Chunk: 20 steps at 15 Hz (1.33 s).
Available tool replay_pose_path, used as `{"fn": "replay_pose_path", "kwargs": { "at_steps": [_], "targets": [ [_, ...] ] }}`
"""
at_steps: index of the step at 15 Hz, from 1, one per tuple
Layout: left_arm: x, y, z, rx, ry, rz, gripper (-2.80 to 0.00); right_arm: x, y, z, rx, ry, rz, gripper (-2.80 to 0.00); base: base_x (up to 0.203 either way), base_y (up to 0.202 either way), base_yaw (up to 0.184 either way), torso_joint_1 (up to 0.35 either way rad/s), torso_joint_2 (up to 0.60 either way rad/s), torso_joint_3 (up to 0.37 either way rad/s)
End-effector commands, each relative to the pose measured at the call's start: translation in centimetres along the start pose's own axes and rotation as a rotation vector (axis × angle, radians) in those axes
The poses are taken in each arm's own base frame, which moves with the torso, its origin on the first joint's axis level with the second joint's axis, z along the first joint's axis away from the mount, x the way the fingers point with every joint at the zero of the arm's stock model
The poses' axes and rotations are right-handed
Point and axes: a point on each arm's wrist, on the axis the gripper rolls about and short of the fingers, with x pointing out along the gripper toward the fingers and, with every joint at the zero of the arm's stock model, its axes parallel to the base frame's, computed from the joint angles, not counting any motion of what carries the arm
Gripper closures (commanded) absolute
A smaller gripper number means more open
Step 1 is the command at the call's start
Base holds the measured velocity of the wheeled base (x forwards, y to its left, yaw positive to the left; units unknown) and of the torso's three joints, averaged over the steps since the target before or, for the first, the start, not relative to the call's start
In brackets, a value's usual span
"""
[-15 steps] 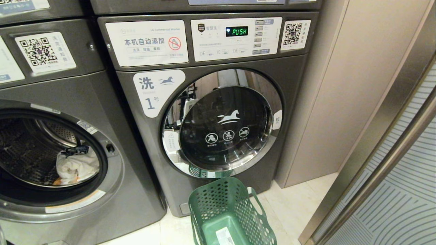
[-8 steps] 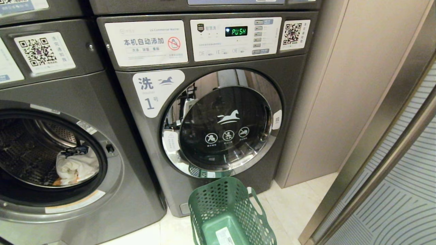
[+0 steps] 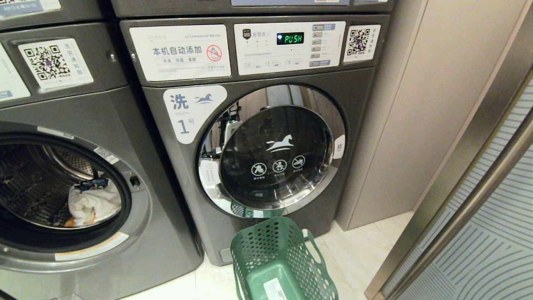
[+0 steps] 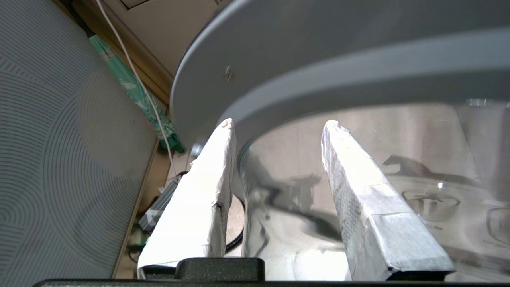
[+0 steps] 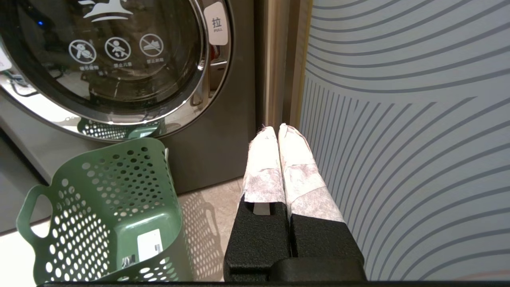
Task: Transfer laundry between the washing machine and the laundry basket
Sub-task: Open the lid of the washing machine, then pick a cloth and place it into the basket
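Note:
The left washing machine (image 3: 104, 108) stands open, and white laundry (image 3: 93, 204) with a dark piece on top lies in its drum at the front. A green perforated laundry basket (image 3: 279, 262) sits on the floor in front of machine number 1, also seen as the basket (image 5: 115, 207) in the right wrist view; no laundry shows in the part in view. Neither arm shows in the head view. My left gripper (image 4: 279, 122) is open, close up against the grey rim and glass bowl of a washer door (image 4: 318, 52), with nothing gripped. My right gripper (image 5: 277, 127) is shut and empty, beside the basket.
Machine number 1 has its round door (image 3: 272, 152) shut, with a pull tab (image 5: 217, 18) at its right edge. A beige cabinet panel (image 3: 420, 104) and a striped sliding door (image 3: 491, 233) close in the right side. Cables and a green cloth (image 4: 135, 91) lie on the floor to the left.

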Motion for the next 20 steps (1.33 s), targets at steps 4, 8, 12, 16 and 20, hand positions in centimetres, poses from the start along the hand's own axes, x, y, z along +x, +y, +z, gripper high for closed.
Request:
{"fn": "replay_pose_path", "kwargs": {
  "at_steps": [4,8,12,16,20],
  "targets": [
    [2.8,0.2,-0.7,-0.028,-0.002,0.044,0.0,0.2,0.0,-0.9,0.0,0.034,0.0,0.0,0.0,0.0,0.0,0.0,0.0,0.0],
    [0.6,1.3,-0.8,-0.061,-0.001,0.035,0.0,0.2,0.0,-0.9,0.0,0.034,0.0,0.0,0.0,0.0,0.0,0.0,0.0,0.0],
    [1.5,0.3,-2.7,-0.045,0.055,0.026,0.0,0.2,0.0,-0.9,0.0,0.034,0.0,0.0,0.0,0.0,0.0,0.0,0.0,0.0],
    [3.4,-1.5,-5.1,-0.084,0.114,-0.069,0.0,0.2,0.0,-0.9,0.0,0.034,0.0,0.0,0.0,0.0,0.0,0.0,0.0,0.0],
    [3.3,-1.6,-5.6,-0.098,0.129,-0.111,0.0,0.2,0.0,-0.9,0.0,0.034,-0.001,0.0,0.0,0.0,0.0,0.0,0.0,0.0]
  ]
}}
